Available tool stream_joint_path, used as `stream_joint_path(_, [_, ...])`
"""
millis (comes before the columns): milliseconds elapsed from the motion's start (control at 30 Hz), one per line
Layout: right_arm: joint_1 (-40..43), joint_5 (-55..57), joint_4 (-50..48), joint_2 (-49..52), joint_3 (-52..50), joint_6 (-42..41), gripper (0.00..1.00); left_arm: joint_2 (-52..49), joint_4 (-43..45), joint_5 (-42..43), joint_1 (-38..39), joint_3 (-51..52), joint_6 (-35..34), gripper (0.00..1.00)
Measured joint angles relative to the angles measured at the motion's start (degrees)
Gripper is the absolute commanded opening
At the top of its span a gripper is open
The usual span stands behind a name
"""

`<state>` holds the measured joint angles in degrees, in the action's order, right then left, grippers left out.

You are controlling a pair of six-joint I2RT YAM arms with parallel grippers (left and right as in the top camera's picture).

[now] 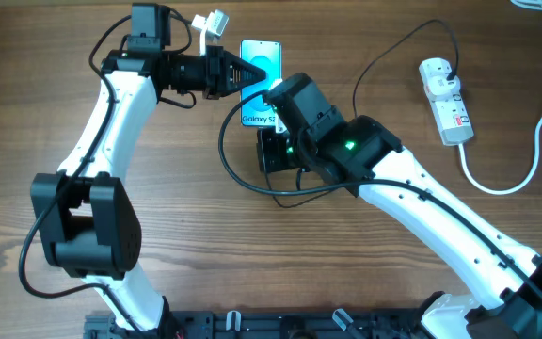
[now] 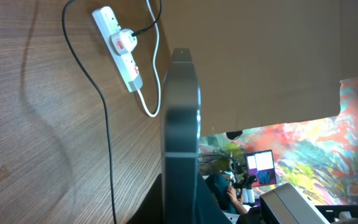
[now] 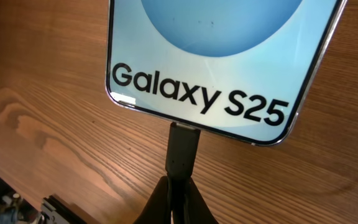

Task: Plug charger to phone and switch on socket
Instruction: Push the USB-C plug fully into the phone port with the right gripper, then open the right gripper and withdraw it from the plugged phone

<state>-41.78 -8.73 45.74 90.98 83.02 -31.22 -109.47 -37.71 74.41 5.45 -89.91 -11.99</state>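
Firstly, the right tool: its two fingers are drawn together to a narrow point on the black connector of the charger, with almost no gap between them. The connector stands straight ahead of the fingertips, and its far end meets the bottom edge of the phone, below the lettering "Galaxy S25". Whether the plug is fully seated cannot be told.

The phone lies screen up, directly ahead of the right tool. From overhead, the left tool comes in from the phone's opposite side and its tip reaches the phone's long edge. The left wrist view shows the phone edge-on in the middle of the frame, but the fingers are not clear there, though the left tool is closed.

The charger's thin cable loops above the tabletop beneath the right arm. The socket lies well apart from both tools, beyond the right arm, with a white plug in it and a white cord trailing off. Its switch position cannot be read.
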Motion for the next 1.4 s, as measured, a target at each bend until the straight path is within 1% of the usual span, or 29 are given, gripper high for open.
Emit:
stream_joint_path(367, [0.00, -0.48, -1.33, 0.00, 0.00, 0.00, 0.06, 0.00, -1.53, -0.04, -0.63, -0.52, 0.83, 0.04])
stream_joint_path(400, [0.00, -0.48, -1.51, 0.00, 0.00, 0.00, 0.08, 0.00, -1.68, -0.04, -0.70, -0.59, 0.85, 0.04])
stream_joint_path(433, [0.00, -0.48, -1.62, 0.00, 0.00, 0.00, 0.12, 0.00, -1.73, -0.04, -0.72, -0.63, 0.87, 0.04])
stream_joint_path(500, [0.00, -0.35, -1.95, 0.00, 0.00, 0.17, 0.13, 0.00, -1.88, -0.04, -0.74, -0.70, 1.05, 0.04])
stream_joint_path(567, [1.07, 1.27, -4.39, 0.00, 0.61, 0.44, 0.14, 0.00, -2.97, -0.24, -0.68, -0.52, 1.81, 0.04])
stream_joint_path(633, [2.27, 3.30, -6.21, 0.00, 1.79, 0.46, 0.19, 0.00, -3.65, 0.24, -0.09, -0.26, 2.08, 0.04])
stream_joint_path(700, [2.51, 3.87, -6.08, -0.02, 2.12, 0.66, 0.22, 0.00, -3.67, 0.52, 0.61, -0.24, 2.08, 0.04])
stream_joint_path(733, [2.51, 3.82, -5.92, -0.04, 2.12, 0.68, 0.25, 0.00, -3.67, 0.46, 0.76, -0.24, 2.08, 0.04])
stream_joint_path(767, [2.51, 3.61, -5.84, -0.09, 2.12, 0.68, 0.32, 0.00, -3.67, 0.44, 0.79, -0.24, 2.08, 0.04])
stream_joint_path(833, [2.51, 3.13, -4.39, -1.27, 2.12, 0.61, 0.54, 0.00, -3.67, 0.28, 0.76, -0.24, 2.08, 0.04])
stream_joint_path(900, [2.54, 2.99, -2.54, -3.93, 2.12, 0.44, 0.66, 0.00, -3.67, -0.42, 0.76, -0.24, 2.10, 0.04])
stream_joint_path(967, [3.63, 3.80, 1.62, -9.73, 2.21, -0.70, 0.75, 0.00, -3.82, -1.07, 0.76, -0.24, 2.40, 0.04])
stream_joint_path(1033, [6.51, 4.98, 5.70, -13.11, 2.58, -1.01, 0.81, 0.00, -7.26, 0.42, 0.83, -0.28, 6.84, 0.04])
stream_joint_path(1067, [9.07, 5.88, 8.81, -14.51, 2.75, -1.33, 0.85, 0.00, -11.54, 3.13, 0.92, -0.17, 11.98, 0.04])
stream_joint_path(1100, [11.43, 6.32, 10.27, -15.17, 2.86, -1.33, 0.86, 0.00, -13.25, 4.59, 1.11, -0.07, 15.02, 0.04])
stream_joint_path(1167, [17.35, 7.52, 14.60, -15.34, 2.89, -1.29, 0.87, 0.00, -16.59, 8.20, 1.95, 0.07, 23.54, 0.04])
stream_joint_path(1300, [25.62, 7.93, 19.47, -14.73, 2.89, 1.73, 0.87, 0.00, -16.72, 11.26, 2.99, 0.07, 29.68, 0.04])
stream_joint_path(1400, [26.88, 7.96, 20.31, -12.15, 2.89, 3.48, 0.87, 0.00, -15.28, 12.20, 3.23, 0.07, 32.28, 0.04])
